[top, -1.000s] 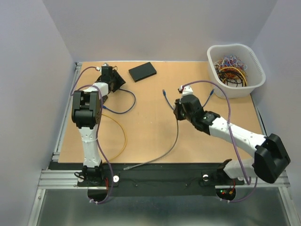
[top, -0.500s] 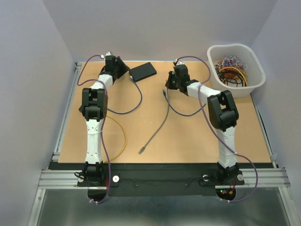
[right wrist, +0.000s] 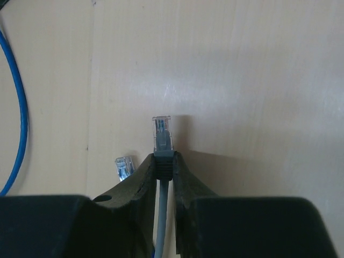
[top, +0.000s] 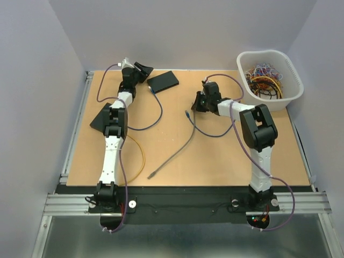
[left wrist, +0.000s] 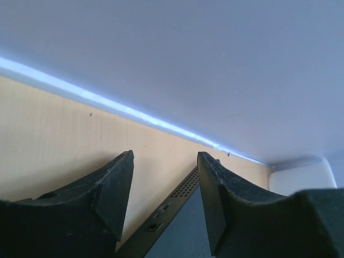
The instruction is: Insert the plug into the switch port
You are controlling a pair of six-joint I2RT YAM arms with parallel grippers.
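The switch (top: 163, 81) is a flat black box at the back of the table. In the left wrist view its perforated side with small ports (left wrist: 161, 221) shows between my fingers. My left gripper (top: 142, 69) hangs open just left of the switch, nothing in it (left wrist: 165, 161). My right gripper (top: 199, 102) is shut on the ribbed boot of the grey cable's plug (right wrist: 162, 134), whose clear tip sticks out past the fingertips (right wrist: 163, 160), low over the table. The grey cable (top: 174, 156) trails toward the near edge.
A blue cable (top: 153, 121) loops from the switch toward the left arm. Another blue cable's clear plug (right wrist: 123, 167) lies just left of my right fingers. A yellow cable (top: 141, 156) curls at the near left. A white basket (top: 288, 95) of cables stands back right.
My right arm swung from mid-table to the back with the grey plug, then drew slightly nearer; the cable's free end slid left. My left gripper moved toward the back of the table.
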